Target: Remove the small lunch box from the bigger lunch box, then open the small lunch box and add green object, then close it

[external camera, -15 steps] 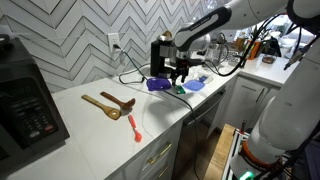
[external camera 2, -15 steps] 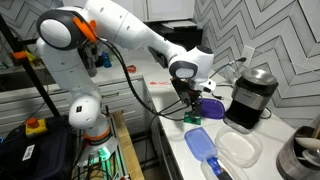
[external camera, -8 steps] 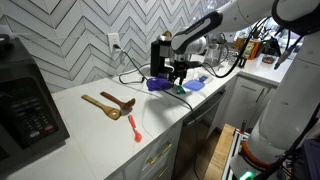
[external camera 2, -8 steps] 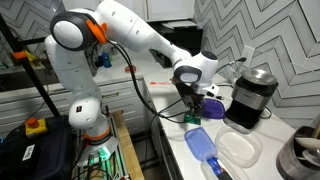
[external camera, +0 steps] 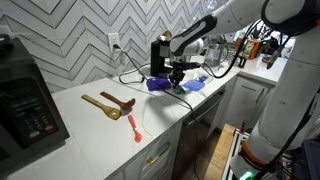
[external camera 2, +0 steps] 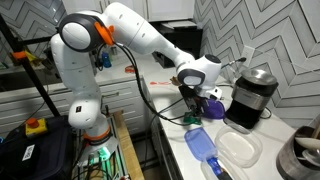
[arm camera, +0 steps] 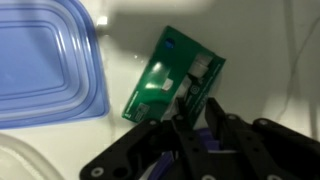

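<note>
The green object (arm camera: 170, 85) is a small flat green card lying on the white counter, also seen in both exterior views (external camera: 181, 90) (external camera 2: 190, 120). My gripper (arm camera: 198, 112) is down on it, its two dark fingers drawn close together on the card's lower corner. Both exterior views show the gripper (external camera: 178, 79) (external camera 2: 194, 108) low over the counter. The small lunch box (arm camera: 45, 65) is blue and lies just beside the card (external camera: 196, 84) (external camera 2: 200, 146). The bigger lunch box (external camera: 158, 84) (external camera 2: 212, 106), purple-blue, sits behind the gripper.
A clear container (external camera 2: 238, 150) lies next to the blue box. A black-and-steel appliance (external camera 2: 250, 95) stands close behind. Wooden spoons (external camera: 108, 105) and a red-orange utensil (external camera: 134, 127) lie farther along the counter, near a black appliance (external camera: 25, 100). The counter edge (external camera: 150, 140) is near.
The jaws have gone from wide open to nearly together around the green card. The arm has moved down and a little sideways.
</note>
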`<state>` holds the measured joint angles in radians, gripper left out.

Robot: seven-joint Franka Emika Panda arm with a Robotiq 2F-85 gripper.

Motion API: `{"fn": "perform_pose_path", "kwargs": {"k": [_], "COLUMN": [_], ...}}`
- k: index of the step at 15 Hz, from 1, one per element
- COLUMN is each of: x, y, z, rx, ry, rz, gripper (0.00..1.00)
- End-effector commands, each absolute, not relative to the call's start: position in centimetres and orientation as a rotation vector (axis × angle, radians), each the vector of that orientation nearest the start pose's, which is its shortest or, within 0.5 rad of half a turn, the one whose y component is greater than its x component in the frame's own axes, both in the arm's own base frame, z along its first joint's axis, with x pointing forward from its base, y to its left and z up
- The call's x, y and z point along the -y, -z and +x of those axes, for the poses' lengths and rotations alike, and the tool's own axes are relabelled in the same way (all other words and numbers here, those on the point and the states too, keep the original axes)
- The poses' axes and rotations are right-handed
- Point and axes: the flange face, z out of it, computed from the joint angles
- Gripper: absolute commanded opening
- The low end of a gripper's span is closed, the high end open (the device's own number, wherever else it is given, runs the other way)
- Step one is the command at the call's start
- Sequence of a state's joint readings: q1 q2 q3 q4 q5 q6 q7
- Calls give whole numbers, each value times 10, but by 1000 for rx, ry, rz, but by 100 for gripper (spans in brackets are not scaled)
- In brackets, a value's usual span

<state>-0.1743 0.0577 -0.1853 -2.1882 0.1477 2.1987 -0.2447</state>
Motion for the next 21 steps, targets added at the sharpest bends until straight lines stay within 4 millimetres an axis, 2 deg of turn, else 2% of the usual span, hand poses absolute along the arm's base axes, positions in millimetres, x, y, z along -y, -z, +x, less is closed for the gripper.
{"fn": "perform_pose_path", "kwargs": {"k": [1,6,13,15,17,21], "x": [192,208,224,237,260,319], "y": [-363,-397,-466,-482,-493,-496], "z": [502,485,452,442,431,407], "rx": [-341,-380,-423,-504,-630,-946], "ry": [-9,43,183,233,286,324], "rz": [-3003,-3024,-3009,-3014,-3019,-2959], "gripper": [0,0,0,0,0,0]}}
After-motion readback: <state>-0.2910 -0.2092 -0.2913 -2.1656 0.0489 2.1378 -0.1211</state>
